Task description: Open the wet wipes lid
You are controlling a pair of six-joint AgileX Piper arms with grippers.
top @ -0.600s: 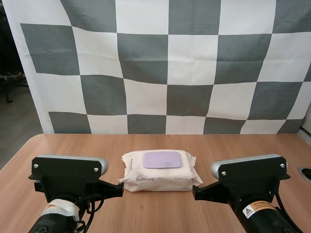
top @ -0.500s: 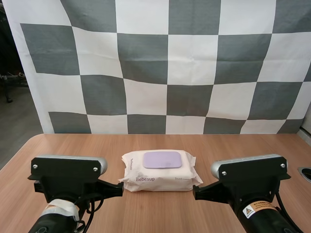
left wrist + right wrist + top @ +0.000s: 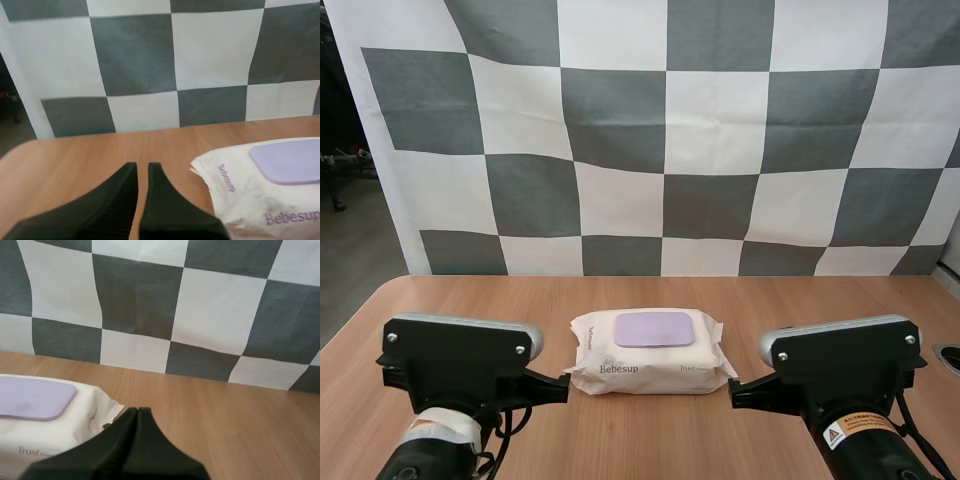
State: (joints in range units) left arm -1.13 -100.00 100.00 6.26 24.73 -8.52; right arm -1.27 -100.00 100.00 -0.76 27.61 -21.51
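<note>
Centrally on the bench (image 3: 470, 300), between the two arms, the pack of wet wipes (image 3: 650, 365) is laid flat, its lilac lid (image 3: 654, 329) shut. The left end effector (image 3: 142, 167) is held narrowly parted and empty, just beside the pack's left end. The right end effector (image 3: 138, 411) is closed on nothing, just beside the pack's right end. In both wrist views the lid is cut off by the frame, and contact with the pack cannot be judged.
</note>
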